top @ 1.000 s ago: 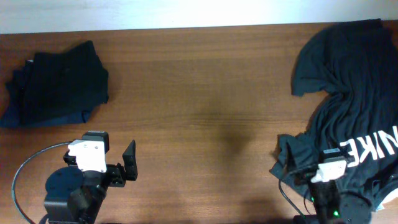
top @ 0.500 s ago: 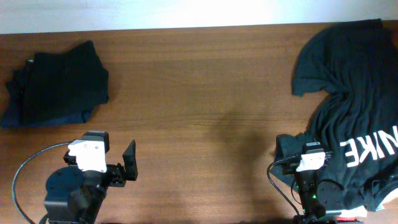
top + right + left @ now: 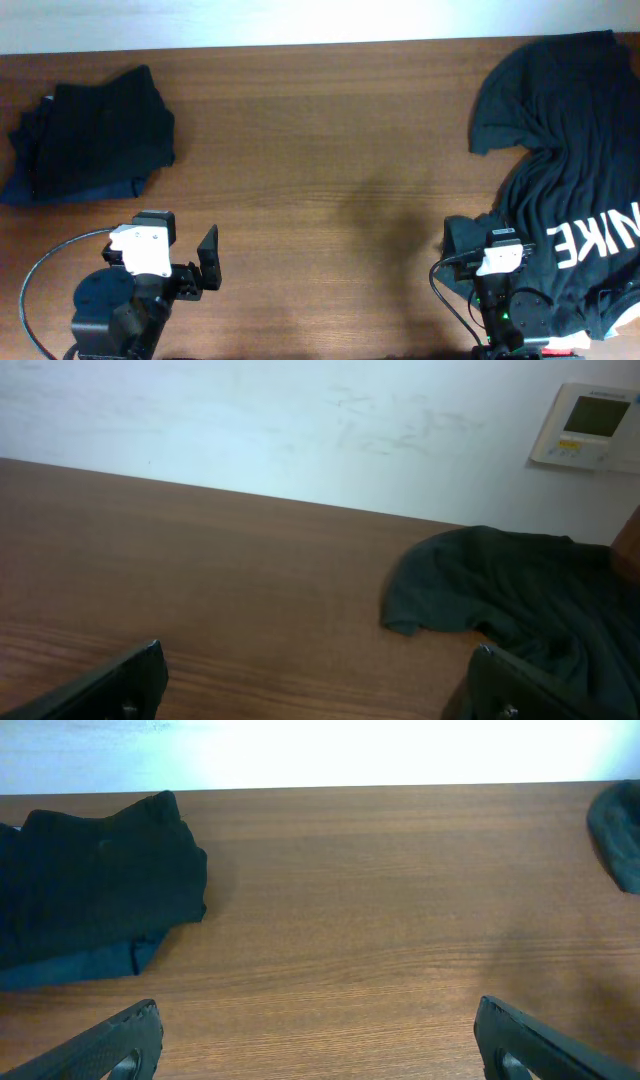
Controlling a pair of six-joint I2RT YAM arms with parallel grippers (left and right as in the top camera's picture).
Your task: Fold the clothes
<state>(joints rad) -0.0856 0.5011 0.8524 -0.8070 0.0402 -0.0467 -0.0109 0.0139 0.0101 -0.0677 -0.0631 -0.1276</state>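
Dark wood worktop (image 3: 320, 150) fills the near edge, where both arms wait. The left gripper (image 3: 320, 1045) sits by the near left corner with its fingers spread wide over bare wood, holding nothing. The right gripper (image 3: 315, 685) sits by the near right corner, also spread wide and empty, right at the rumpled near end of the black T-shirt (image 3: 570, 150). The shirt's white lettering (image 3: 590, 238) lies just beyond that arm. From there the shirt runs along the right edge to the far right corner, so its long axis goes near to far, with a flap, probably a sleeve, pointing toward the table's middle. Which end is the collar cannot be told. The cloth looks thin, light and limp. It would likely sag and bunch if pinched mid-panel, so a hem corner or shoulder seam looks like the better hold. The folded dark pile (image 3: 95, 135) rests near the far left corner, well apart.
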